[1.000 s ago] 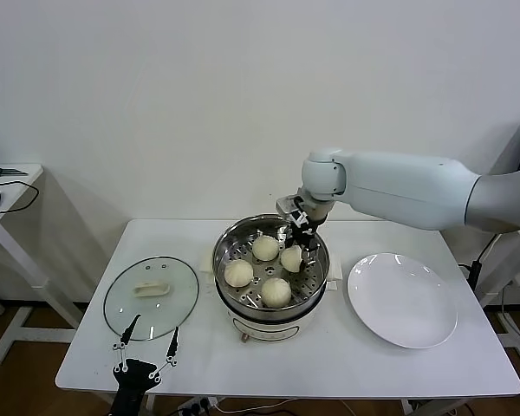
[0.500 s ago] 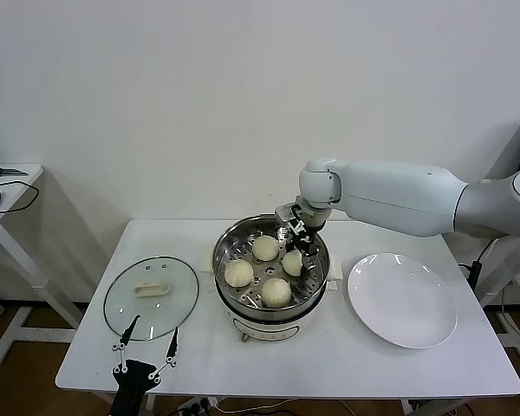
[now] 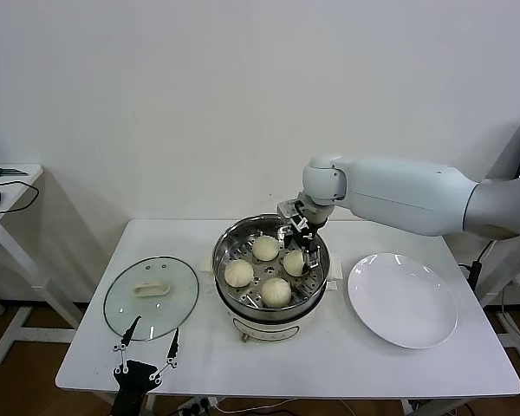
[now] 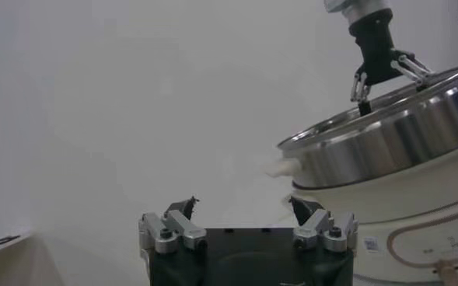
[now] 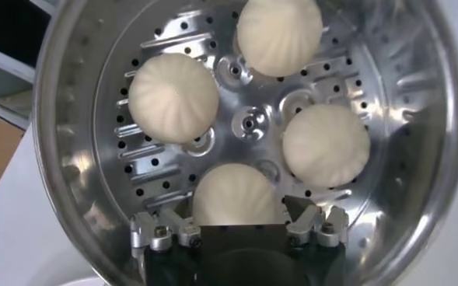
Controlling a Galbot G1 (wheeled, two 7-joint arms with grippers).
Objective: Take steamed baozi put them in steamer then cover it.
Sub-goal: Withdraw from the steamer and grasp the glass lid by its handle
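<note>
The steamer stands mid-table, a shiny steel pot on a cream base. Four cream-white baozi lie on its perforated tray: far, left, near and right. My right gripper hangs inside the pot over the right baozi. In the right wrist view that baozi rests on the tray between the open fingers of my right gripper. The other three lie farther off. My left gripper is open and empty, parked above the table's front left edge.
A glass lid lies flat on the table, left of the steamer. A flat white plate lies to its right. The left wrist view shows the steamer's side and my left gripper open.
The right baozi was tilted in the right gripper; it now sits flat on the tray. The gripper has shifted slightly right. The left arm has not moved.
</note>
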